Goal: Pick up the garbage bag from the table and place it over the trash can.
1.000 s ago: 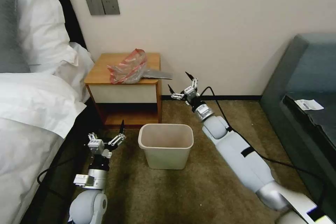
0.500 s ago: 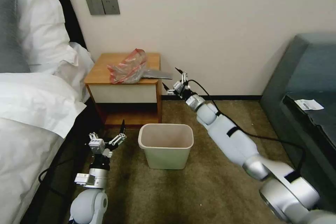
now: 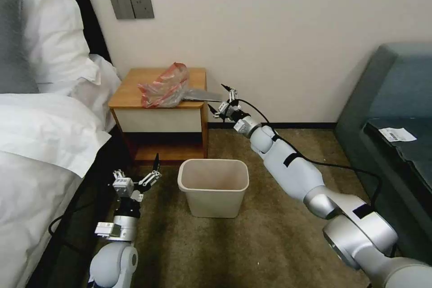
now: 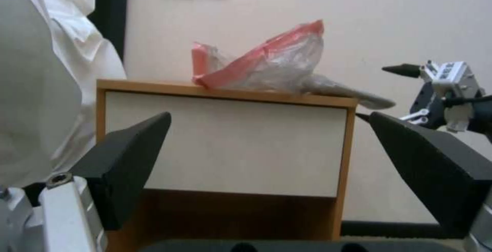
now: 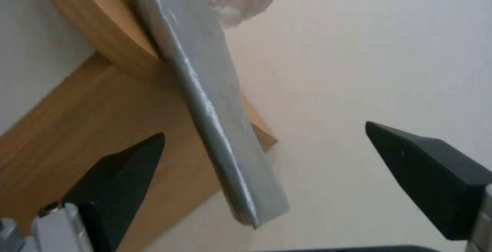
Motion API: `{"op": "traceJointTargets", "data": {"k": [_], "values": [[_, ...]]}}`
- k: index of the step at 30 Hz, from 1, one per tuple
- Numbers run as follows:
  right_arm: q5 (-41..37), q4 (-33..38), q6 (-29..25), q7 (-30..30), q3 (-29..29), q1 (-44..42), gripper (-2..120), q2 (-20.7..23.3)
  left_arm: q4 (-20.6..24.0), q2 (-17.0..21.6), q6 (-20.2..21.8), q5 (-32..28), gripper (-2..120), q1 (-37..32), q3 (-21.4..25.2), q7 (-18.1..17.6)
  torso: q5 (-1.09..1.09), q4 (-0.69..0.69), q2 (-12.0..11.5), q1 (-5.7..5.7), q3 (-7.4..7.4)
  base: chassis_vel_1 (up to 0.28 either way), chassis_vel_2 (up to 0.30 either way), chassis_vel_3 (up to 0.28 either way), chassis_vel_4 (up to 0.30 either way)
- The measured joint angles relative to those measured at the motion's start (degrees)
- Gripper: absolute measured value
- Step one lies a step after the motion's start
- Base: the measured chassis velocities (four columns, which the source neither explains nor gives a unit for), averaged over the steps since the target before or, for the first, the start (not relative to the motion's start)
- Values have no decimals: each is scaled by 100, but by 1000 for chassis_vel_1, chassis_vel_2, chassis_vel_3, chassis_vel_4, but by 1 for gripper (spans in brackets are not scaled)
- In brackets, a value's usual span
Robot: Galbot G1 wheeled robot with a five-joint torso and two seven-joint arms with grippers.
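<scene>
Since the earlier frames, the right end effector [image 3: 221, 97] has advanced to the garbage bag's [image 3: 164, 85] grey tail, which overhangs the surface [image 3: 128, 92] edge; its fingers are apart with the tail between them, not clamped. Pickup is not yet done; draping remains. The bag lies crumpled on the surface. The trash can [image 3: 213, 186] stands empty on the carpet. The left end effector [image 3: 137, 179] hangs open near the bed.

We could read no text, brand or number anywhere. The one thing that bore print was a small white paper slip [image 3: 397, 134] lying on the dark seat [image 3: 405, 153] at the far right; we saw dark marks like a barcode on it, too small to make out.
</scene>
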State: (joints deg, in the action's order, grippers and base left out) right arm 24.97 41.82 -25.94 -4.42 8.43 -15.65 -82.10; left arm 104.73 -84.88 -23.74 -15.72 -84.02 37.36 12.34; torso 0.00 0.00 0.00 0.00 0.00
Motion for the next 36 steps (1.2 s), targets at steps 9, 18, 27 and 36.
{"op": "traceJointTargets", "data": {"k": [9, 18, 27, 36], "values": [[122, -131, 11, -116, -28, 52, 85, -104, -1, -128, 0, 125, 97, 18, -76, 0, -1, 0, 0, 0, 0, 0, 0, 0, 0], [175, -215, 16, -134, -128, 13, 50, -122, -1, -129, 0, 146, 97, 15, -59, -4, 0, 0, 0, 0, 0, 0, 0, 0, 0], [160, -130, 106, -247, -82, -88, 19, -130, 0, -143, 0, 196, 97, 1, -78, -9, 0, 0, 0, 0, 0, 0, 0, 0, 0], [151, -31, 180, -333, -16, -160, 0, -139, 31, -141, 0, 205, 97, -18, -59, -15, 0, 0, 0, 0, 0, 0, 0, 0, 0]]}}
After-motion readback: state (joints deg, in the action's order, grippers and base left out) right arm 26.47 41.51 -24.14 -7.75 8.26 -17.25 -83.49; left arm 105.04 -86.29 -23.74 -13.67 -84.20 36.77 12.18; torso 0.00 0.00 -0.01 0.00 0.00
